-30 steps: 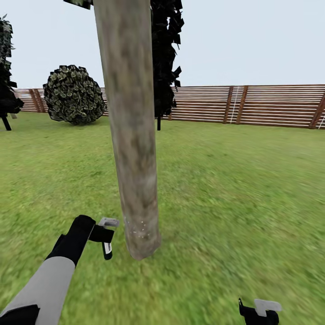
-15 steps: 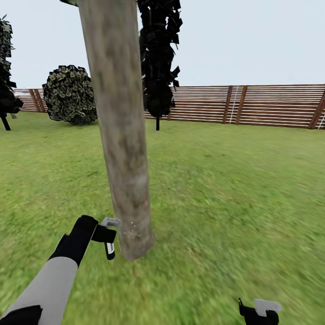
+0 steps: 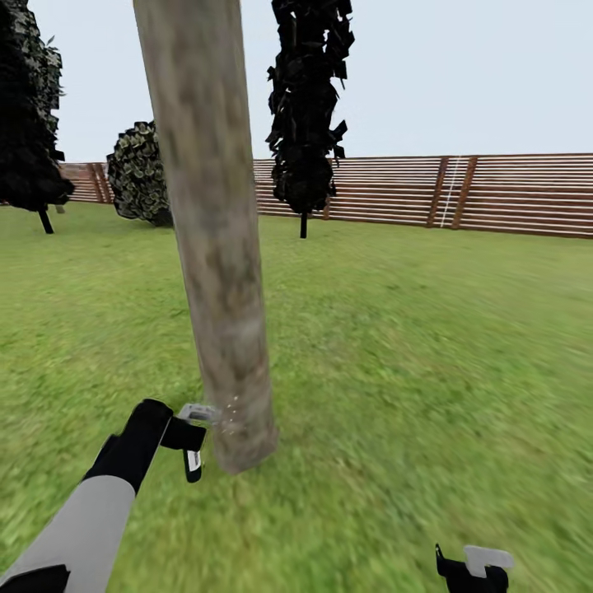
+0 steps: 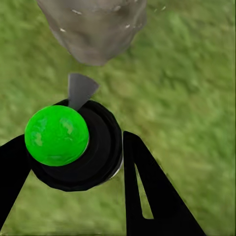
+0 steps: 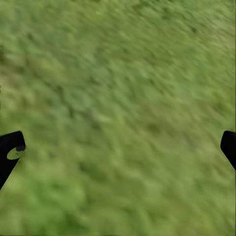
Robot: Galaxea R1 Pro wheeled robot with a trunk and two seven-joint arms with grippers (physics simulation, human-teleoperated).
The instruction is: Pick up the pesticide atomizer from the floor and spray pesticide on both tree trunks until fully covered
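A thick mottled beige-grey tree trunk [image 3: 216, 247] rises from the lawn just ahead of me, with fine white specks [image 3: 231, 407] low on its near side. My left gripper [image 3: 188, 442] is shut on the pesticide atomizer [image 4: 73, 147], a black body with a bright green ball on top. Its grey nozzle [image 4: 79, 89] points at the trunk's base [image 4: 93, 29] from a short distance. In the left wrist view the black fingers [image 4: 147, 196] flank the atomizer. My right gripper [image 3: 473, 567] hangs low at the right, open over bare grass [image 5: 118, 98].
Green lawn [image 3: 428, 346] spreads all around. A brown slat fence [image 3: 494, 193] closes the back. A thin-trunked dark-leaved tree [image 3: 306, 107] stands behind the trunk, another [image 3: 29, 123] at far left, and a round bush [image 3: 140, 173] by the fence.
The view has swung, so the background slid right. The trunk's base now sits slightly closer to my left gripper, and the nozzle nearly meets its edge. The right gripper has not moved.
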